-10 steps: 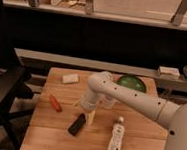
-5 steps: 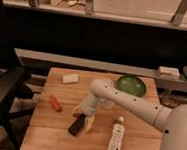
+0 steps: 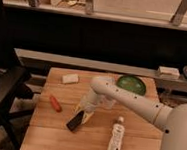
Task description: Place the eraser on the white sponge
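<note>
The eraser (image 3: 75,122) is a flat black block lying on the wooden table (image 3: 45,140), left of centre. My gripper (image 3: 83,113) hangs at the end of the white arm (image 3: 129,99), with its fingers around the eraser's upper right end. The white sponge (image 3: 70,78) is a small cream pad at the table's far left, well apart from the eraser and the gripper.
An orange-red carrot-shaped thing (image 3: 56,103) lies left of the eraser. A white bottle (image 3: 114,137) lies on its side to the right. A green bowl (image 3: 131,84) stands at the back right. A clear cup shows partly behind the arm. A dark chair (image 3: 2,92) stands left.
The gripper has come down from just above the eraser to around its upper right end. The eraser has shifted slightly; the sponge and other things have not moved.
</note>
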